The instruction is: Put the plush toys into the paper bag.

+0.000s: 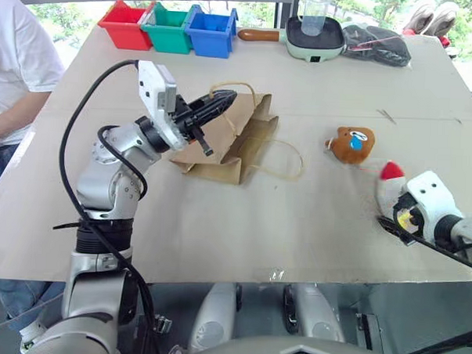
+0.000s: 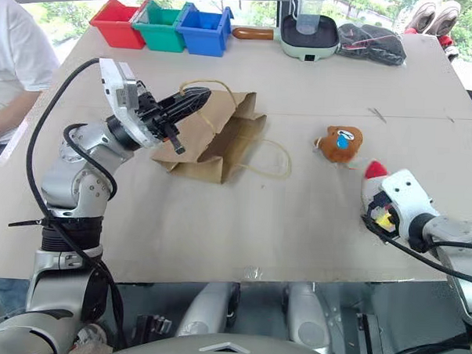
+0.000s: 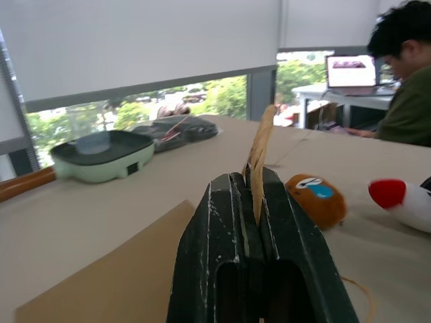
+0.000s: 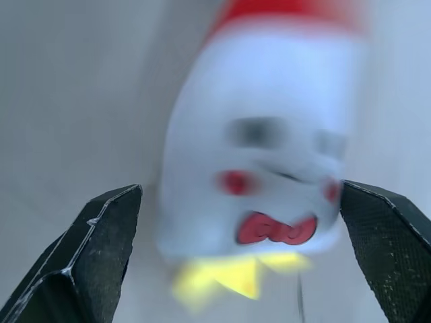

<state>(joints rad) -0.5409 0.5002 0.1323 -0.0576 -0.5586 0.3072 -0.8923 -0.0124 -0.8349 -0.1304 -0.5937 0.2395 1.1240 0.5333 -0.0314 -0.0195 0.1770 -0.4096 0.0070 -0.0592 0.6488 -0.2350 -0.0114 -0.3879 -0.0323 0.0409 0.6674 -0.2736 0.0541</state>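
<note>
The tan paper bag [image 1: 236, 149] lies on its side at mid-table. My left gripper [image 1: 217, 106] is shut on one of its twisted loop handles [image 3: 256, 158] and holds that handle up above the bag. The round orange-brown plush toy [image 1: 353, 144] sits on the table to the right of the bag, apart from both grippers. Further right, nearer the table's front edge, lies the white cone-shaped plush toy [image 4: 259, 168] with its red tip [image 1: 390, 170]. My right gripper [image 4: 239, 195] is open, with one finger on each side of this toy.
Red [image 1: 125, 25], green [image 1: 168, 29] and blue [image 1: 211, 32] bins stand at the far left. A pale green pan [image 1: 314, 37] and a black pouch [image 1: 376, 44] sit at the far edge. A person in a white shirt [image 1: 13, 73] sits at the table's left side.
</note>
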